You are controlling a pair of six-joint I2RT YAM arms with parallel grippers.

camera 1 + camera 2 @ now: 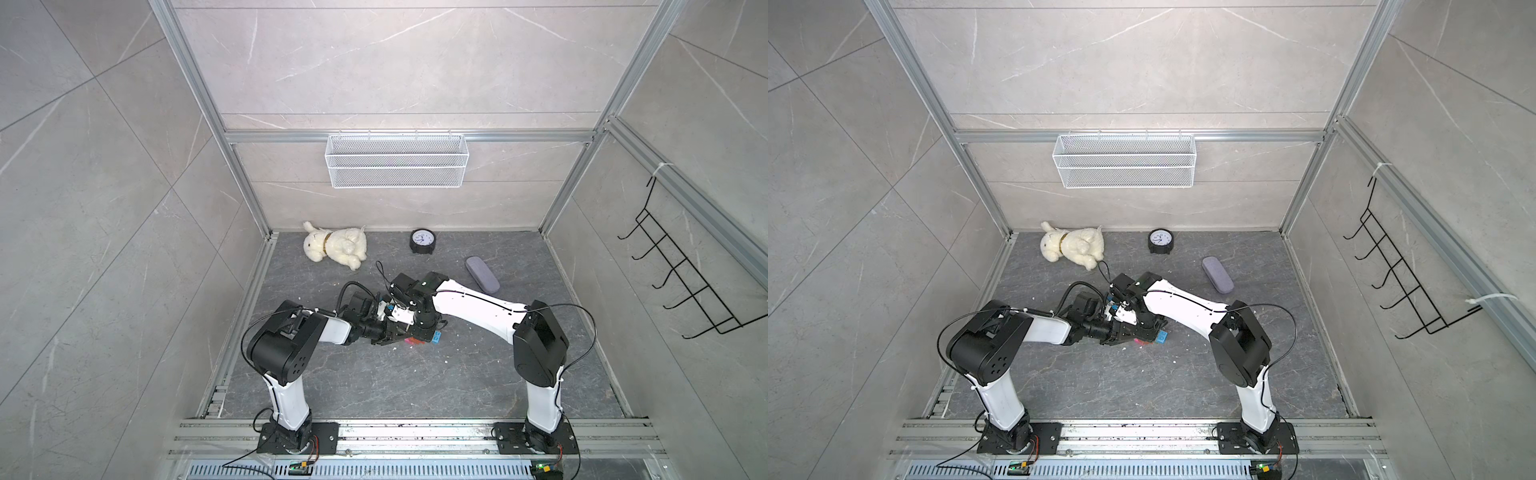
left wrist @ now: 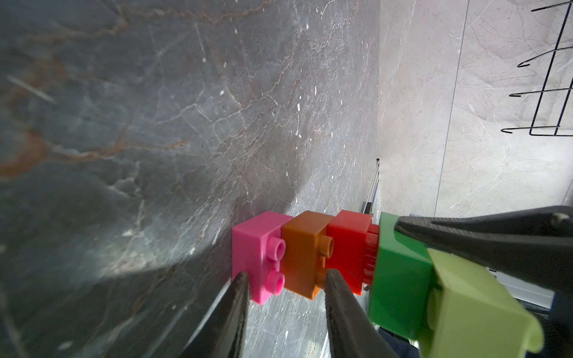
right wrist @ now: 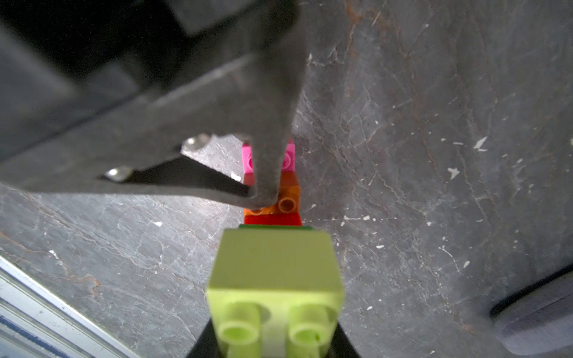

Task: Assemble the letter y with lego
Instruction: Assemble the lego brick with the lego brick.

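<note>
Top views, arms: both reach to mid table; L gripper & R gripper meet tip to tip, low over it.
Top views, letter y: at mid table, mostly hidden under the grippers; only a pink-red bit of the stem & the blue brick poke out, in both top views; touching the table or not: can't tell.
Top views, rest: plush dog & clock by the back wall; grey case to the R; all well apart from the lego.
L wrist, stem: pink brick, orange brick, red brick in a stepped row.
L wrist, L gripper: fingers astride pink + orange; clamped on the stem.
L wrist, join: red's studs show in a thin gap before the green brick; yellow-green brick sits on green.
L wrist, R gripper: one finger across green & yellow-green; gripping yellow-green.
R wrist: yellow-green fills the space betw. the R fingers; green only a sliver behind it, then red, orange, pink; an L finger crosses pink & orange.
</note>
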